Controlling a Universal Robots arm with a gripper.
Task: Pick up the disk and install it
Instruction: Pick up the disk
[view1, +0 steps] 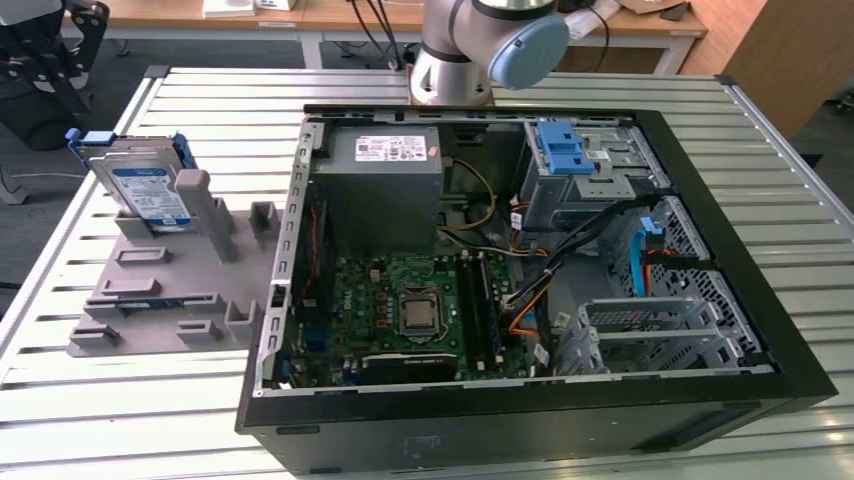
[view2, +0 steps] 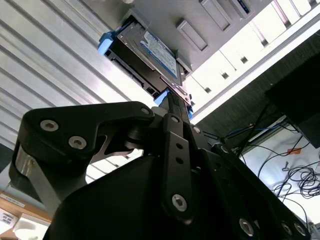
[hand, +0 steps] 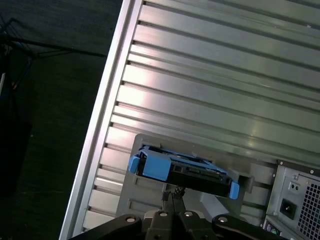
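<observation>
The disk (view1: 147, 185) is a silver drive with a white-and-blue label in a blue carrier frame. It stands on edge in a slot of the grey fixture (view1: 160, 290), at the exterior view's left. In the first wrist view my gripper (hand: 172, 196) points at the disk (hand: 185, 172) from a short way off, without touching it. Its two black fingers lie pressed together with nothing between them. In the second wrist view the disk (view2: 150, 55) sits just beyond the fingertips (view2: 172, 100).
An open computer case (view1: 534, 250) lies at the exterior view's right, with a grey power supply (view1: 387, 190), a motherboard (view1: 420, 305) and blue-latched drive bays (view1: 574, 160). The slatted metal table (view1: 200, 400) ends at an edge (hand: 107, 115) close beside the fixture.
</observation>
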